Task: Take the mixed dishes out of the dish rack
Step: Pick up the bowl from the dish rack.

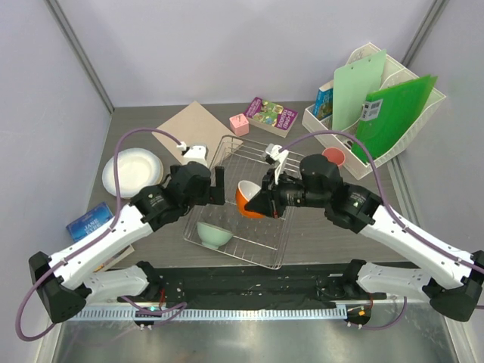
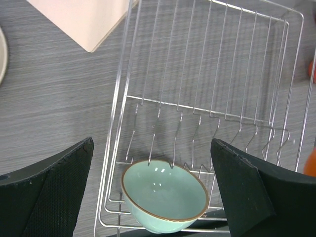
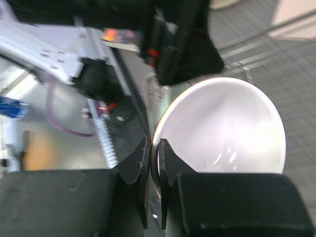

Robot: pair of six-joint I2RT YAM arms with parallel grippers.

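While the right hand [image 3: 153, 145] pinches the orange bowl [image 3: 222, 128] by its rim, apparently clear of the wires, over the mid-desk dish rack [image 2: 118, 98], the left hand [image 2: 152, 143] gapes wide and empty above the mint-green bowl [image 2: 165, 195], which sits at the rack's near end.

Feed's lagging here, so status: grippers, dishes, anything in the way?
Right gripper fingers shut on orange bowl rim, over dish rack. Left gripper open above mint-green bowl in rack. Nothing seen blocking.
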